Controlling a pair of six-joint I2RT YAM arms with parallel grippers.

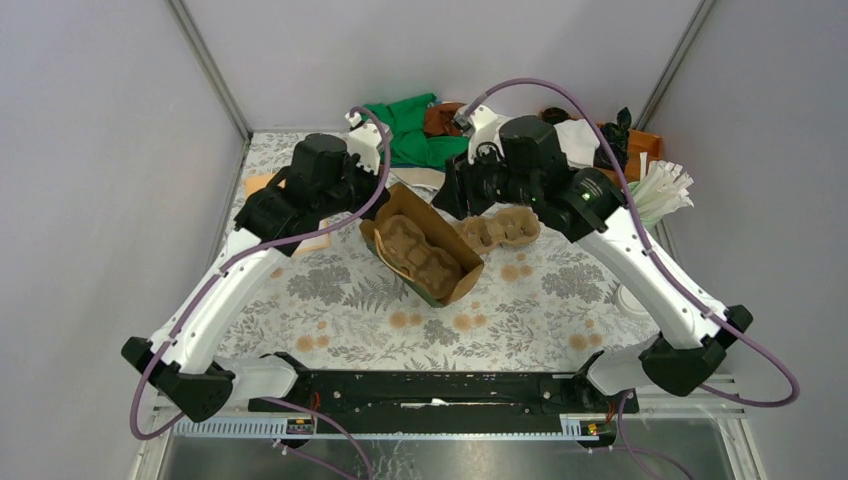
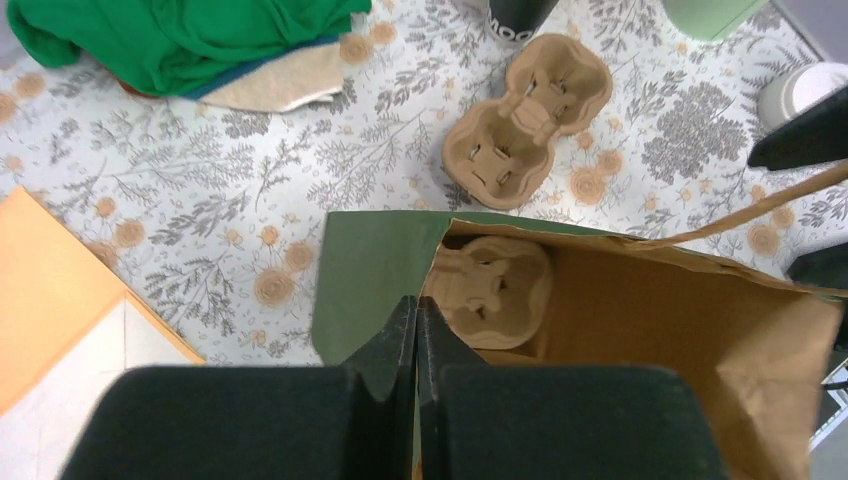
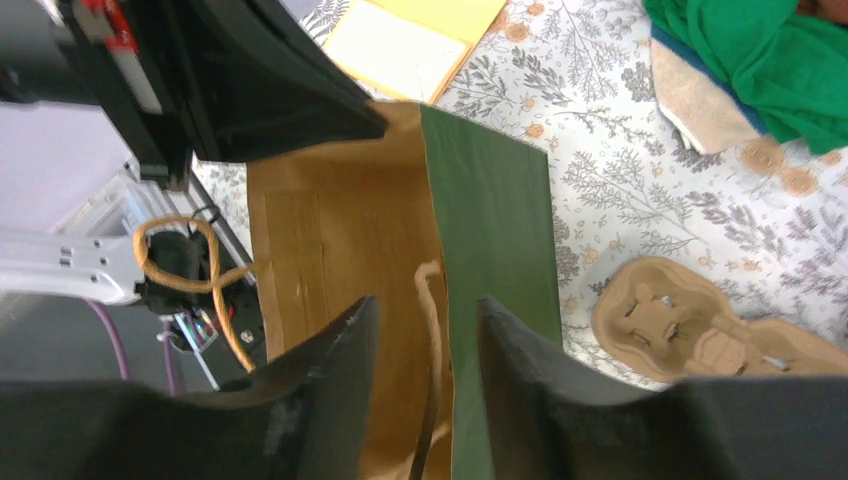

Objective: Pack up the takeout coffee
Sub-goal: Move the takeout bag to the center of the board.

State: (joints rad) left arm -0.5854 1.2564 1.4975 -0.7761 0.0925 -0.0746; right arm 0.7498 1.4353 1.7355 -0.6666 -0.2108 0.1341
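Top view, clock face with 12 away from the arm bases.

- Paper bag (image 1: 408, 200), brown inside and green outside, sits at the table's (image 1: 330, 290) centre with its mouth open. You can see one pulp carrier in the bag (image 1: 420, 255).
- Loose carrier (image 1: 500, 232) lies at 3 o'clock of the bag, just beside it, flat on the floral cover.
- Takeout coffee (image 1: 632, 300): you will find it at about 4 o'clock of the bag, well apart from it and near the table's right edge. It is a white round shape, partly hidden under your right arm. Your left wrist camera catches it as a white lidded form (image 2: 800, 92) beyond the loose carrier (image 2: 525, 120). Neither gripper touches it.
- Left gripper (image 2: 415, 305): your fingers are pressed together with no gap, pinching the bag's (image 2: 650, 320) rim where the green outside meets the brown inside. The carrier in the bag (image 2: 490, 285) lies just past the fingertips.
- Right gripper (image 3: 428, 305): your fingers stand part-way spread, straddling the bag's (image 3: 320, 250) wall and its paper handle. The pads show no contact with the paper.
- Green cloth (image 1: 410, 125) is bunched at 12 o'clock of the bag, near the far edge.
- Orange sheet (image 2: 50, 290) lies flat at 9 o'clock of the bag, under your left arm.
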